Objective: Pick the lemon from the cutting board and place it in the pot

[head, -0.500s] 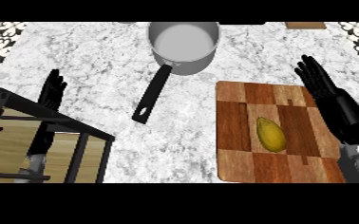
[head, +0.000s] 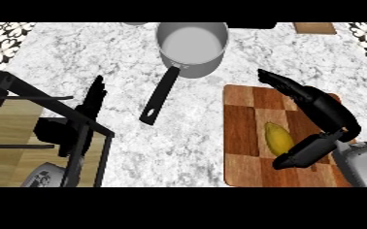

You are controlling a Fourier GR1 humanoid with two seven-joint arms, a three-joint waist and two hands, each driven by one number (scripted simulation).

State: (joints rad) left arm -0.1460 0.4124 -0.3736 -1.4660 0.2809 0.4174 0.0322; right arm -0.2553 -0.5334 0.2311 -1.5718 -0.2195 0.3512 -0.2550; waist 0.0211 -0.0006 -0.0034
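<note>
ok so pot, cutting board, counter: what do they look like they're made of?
Pot: looks like metal, dull grey with a soft sheen; its handle is black and matte, probably plastic.
Cutting board: wood, judging by the checkered light and dark brown blocks with grain streaks.
Counter: looks like marble or similar stone, white with grey veining, though it could be laminate.

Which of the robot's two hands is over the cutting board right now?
The right hand, spread over the cutting board beside the lemon; the left hand is at the black-framed rack on the left.
</note>
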